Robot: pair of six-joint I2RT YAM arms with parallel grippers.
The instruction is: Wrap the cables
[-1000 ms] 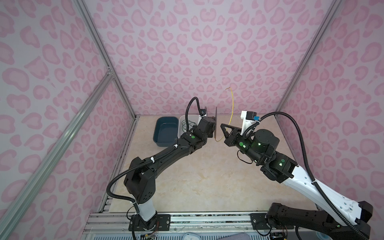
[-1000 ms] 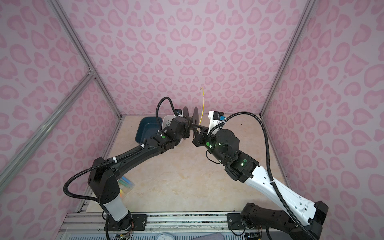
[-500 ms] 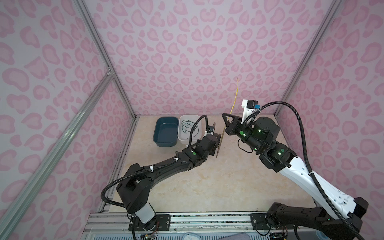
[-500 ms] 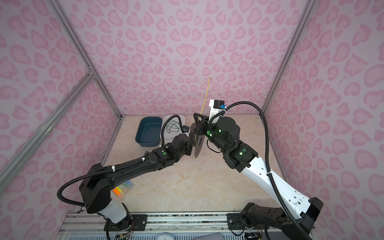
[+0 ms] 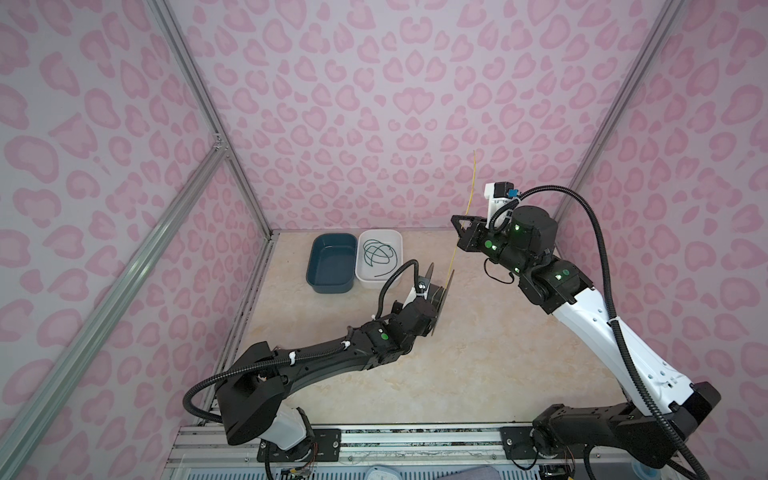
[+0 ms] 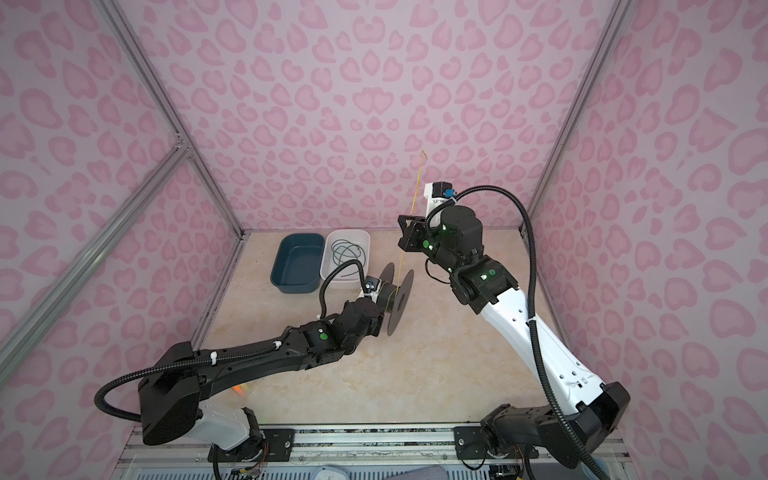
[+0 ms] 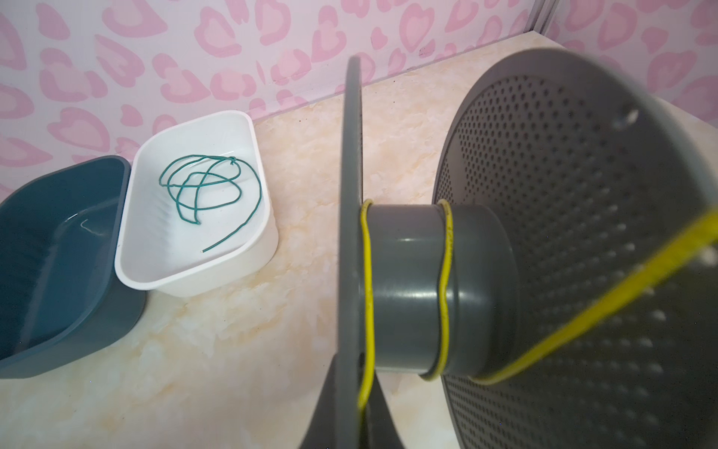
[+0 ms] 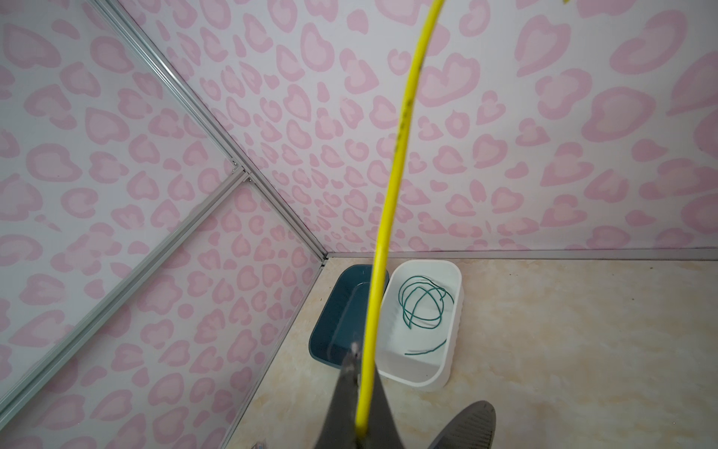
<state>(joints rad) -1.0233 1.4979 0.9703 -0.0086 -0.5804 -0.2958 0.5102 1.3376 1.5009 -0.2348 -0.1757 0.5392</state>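
Left wrist view: left gripper (image 7: 351,412) fingers are clamped on the thin edge-on flange of a grey spool (image 7: 404,287), nearly closed, with the flange between them. Yellow cable (image 7: 445,272) makes two loose turns on the hub, one against the thin flange and one near the perforated flange. A strand leaves across the perforated face.

Right wrist view: right gripper (image 8: 357,388) is fully closed, pinching the yellow cable (image 8: 388,202) between its tips. Dark print on the cable jacket is too blurred to read.

In both top views the spool (image 5: 440,295) (image 6: 399,299) is held up off the marbled table (image 5: 478,353), flanges on edge. The right gripper (image 5: 461,224) (image 6: 405,232) is at about 1 o'clock from it, well apart. The yellow cable (image 5: 468,195) (image 6: 417,191) runs straight from spool to gripper. Its free end pokes on past the gripper toward 12 o'clock, with a small bend at the tip.

Green cable (image 5: 378,253) (image 7: 209,186) lies in loose loops inside a white tub (image 5: 374,284) at about 11 o'clock from the spool, not gripped. A dark blue tub (image 5: 332,262) sits right beside the white one at its 9 o'clock.
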